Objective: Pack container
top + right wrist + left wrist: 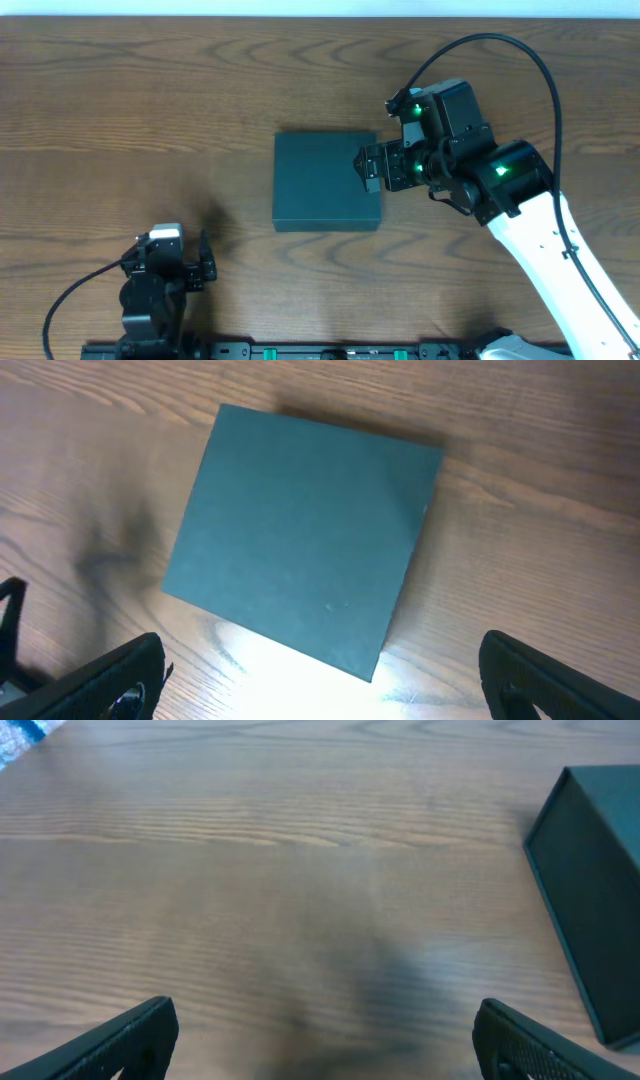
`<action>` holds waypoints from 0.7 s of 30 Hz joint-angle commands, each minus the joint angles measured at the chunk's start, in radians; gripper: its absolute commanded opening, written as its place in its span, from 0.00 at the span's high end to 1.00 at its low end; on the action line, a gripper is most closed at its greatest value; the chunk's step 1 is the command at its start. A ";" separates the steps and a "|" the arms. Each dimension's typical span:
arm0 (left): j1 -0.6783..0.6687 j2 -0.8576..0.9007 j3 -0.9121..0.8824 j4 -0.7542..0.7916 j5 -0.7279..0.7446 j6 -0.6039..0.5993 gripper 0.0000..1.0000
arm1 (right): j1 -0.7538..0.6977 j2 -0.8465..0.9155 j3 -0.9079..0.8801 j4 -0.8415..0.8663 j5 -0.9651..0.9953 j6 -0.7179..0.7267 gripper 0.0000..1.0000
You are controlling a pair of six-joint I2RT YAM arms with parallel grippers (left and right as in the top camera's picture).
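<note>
The container [326,181], a dark teal-green square box with its lid shut, lies flat in the middle of the table. It also shows in the right wrist view [305,565] and at the right edge of the left wrist view [595,890]. My right gripper [370,168] is open and empty, hovering over the container's right edge; its fingers [325,685] stand wide apart. My left gripper [205,258] is open and empty at the front left, well apart from the container; its fingertips [325,1040] frame bare table.
The wooden table [150,120] fills the views. A blue and white scrap [18,738] shows at the far top left corner of the left wrist view. A black rail [320,350] runs along the front edge.
</note>
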 commanded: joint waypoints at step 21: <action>0.006 -0.009 -0.074 0.113 -0.001 -0.015 0.05 | 0.004 -0.002 0.005 -0.002 0.006 -0.005 0.01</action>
